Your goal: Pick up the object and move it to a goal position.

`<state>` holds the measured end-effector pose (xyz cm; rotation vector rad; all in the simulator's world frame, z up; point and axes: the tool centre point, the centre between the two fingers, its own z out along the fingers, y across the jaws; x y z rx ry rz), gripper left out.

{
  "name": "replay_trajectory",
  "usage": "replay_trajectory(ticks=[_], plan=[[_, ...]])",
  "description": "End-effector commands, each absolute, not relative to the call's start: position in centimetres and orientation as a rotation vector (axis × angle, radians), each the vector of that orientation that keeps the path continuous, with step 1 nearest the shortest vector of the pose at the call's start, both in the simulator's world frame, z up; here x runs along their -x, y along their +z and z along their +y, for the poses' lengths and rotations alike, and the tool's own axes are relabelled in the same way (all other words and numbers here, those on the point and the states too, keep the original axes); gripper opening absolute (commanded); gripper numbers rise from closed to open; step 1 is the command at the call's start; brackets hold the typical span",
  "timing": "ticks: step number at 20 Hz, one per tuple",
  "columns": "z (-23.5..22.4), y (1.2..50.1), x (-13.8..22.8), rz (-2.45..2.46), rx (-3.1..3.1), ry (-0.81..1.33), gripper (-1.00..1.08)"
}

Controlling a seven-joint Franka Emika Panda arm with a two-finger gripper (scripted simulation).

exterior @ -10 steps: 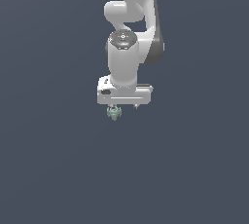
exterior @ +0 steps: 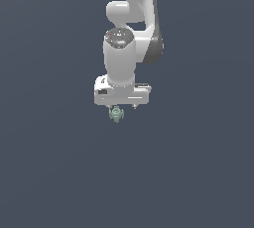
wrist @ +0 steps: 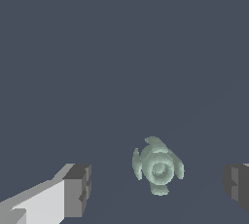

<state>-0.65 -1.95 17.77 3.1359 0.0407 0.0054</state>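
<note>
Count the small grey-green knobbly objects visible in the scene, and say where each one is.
1. The knobbly object sits between the open claw's fingers, touching neither, directly beneath the white arm.

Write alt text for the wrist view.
A small pale grey-green knobbly object lies on a plain dark grey surface between the open gripper fingers; one dark finger pad and the other's edge show, neither touching it.
</note>
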Motion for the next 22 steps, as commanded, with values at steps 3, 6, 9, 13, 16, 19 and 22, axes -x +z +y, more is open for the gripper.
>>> replay_trajectory(ticks=[3, 6, 9, 13, 16, 19, 22], plan=[[-2.2, 17.9, 0.7, 0.046, -3.134, 0.003, 1.00], [-2.2, 17.7, 0.8, 0.024, -3.135, 0.003, 1.00], [-2.4, 17.3, 1.0, -0.022, -3.137, 0.003, 1.00], [-2.7, 16.5, 1.4, -0.117, -3.137, 0.002, 1.00], [-3.1, 15.8, 1.9, -0.215, -3.134, 0.001, 1.00], [-3.5, 14.8, 2.5, -0.336, -3.126, 0.000, 1.00], [-4.0, 13.7, 3.2, -0.480, -3.109, -0.001, 1.00]])
